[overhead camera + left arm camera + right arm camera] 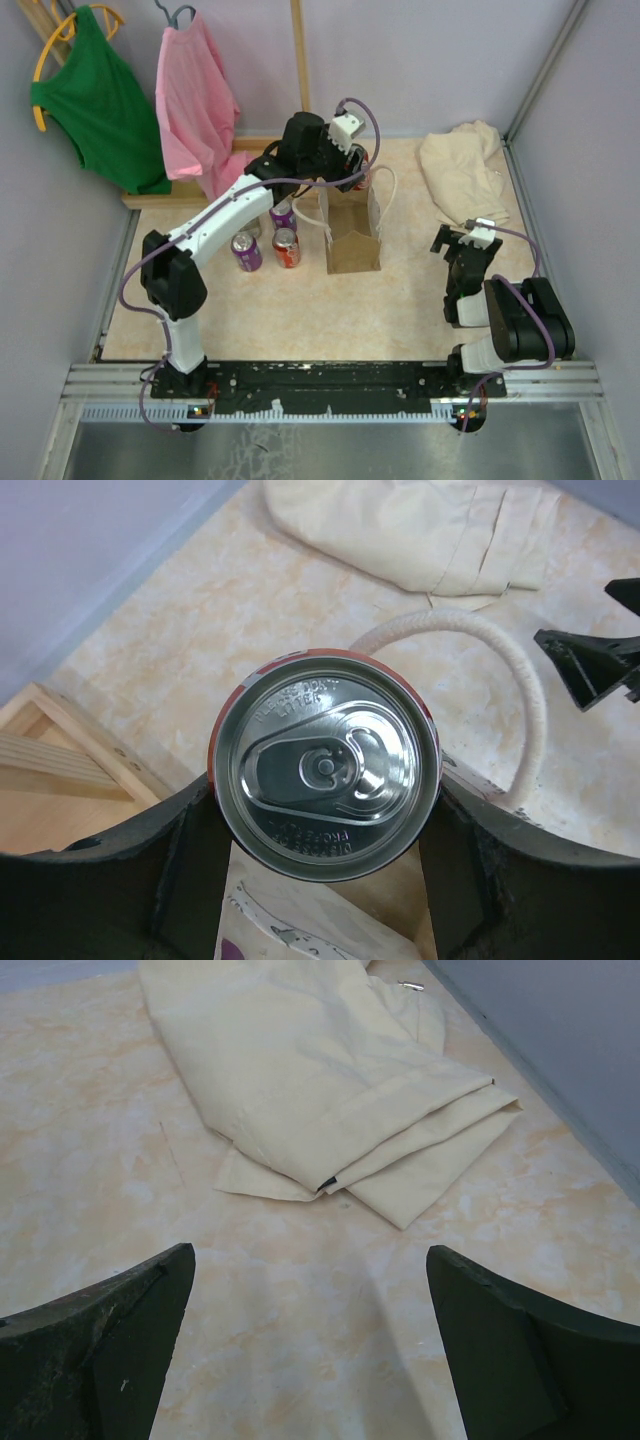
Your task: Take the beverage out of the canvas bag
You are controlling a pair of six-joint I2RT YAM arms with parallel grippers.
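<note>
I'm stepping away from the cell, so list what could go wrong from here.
1. The left hand pinches the red can only by its smooth round sides, so it may slip and fall toward the canvas bag.
2. The white rope handle curves close beside the can; it might snag and tip the bag.
3. Several cans stand left of the bag; a set-down there could knock them over.

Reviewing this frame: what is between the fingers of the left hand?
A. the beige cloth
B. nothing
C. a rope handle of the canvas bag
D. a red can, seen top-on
D: in the left wrist view the left hand grips a red can by its sides, and the can's silver top with its pull tab faces the camera.
</note>
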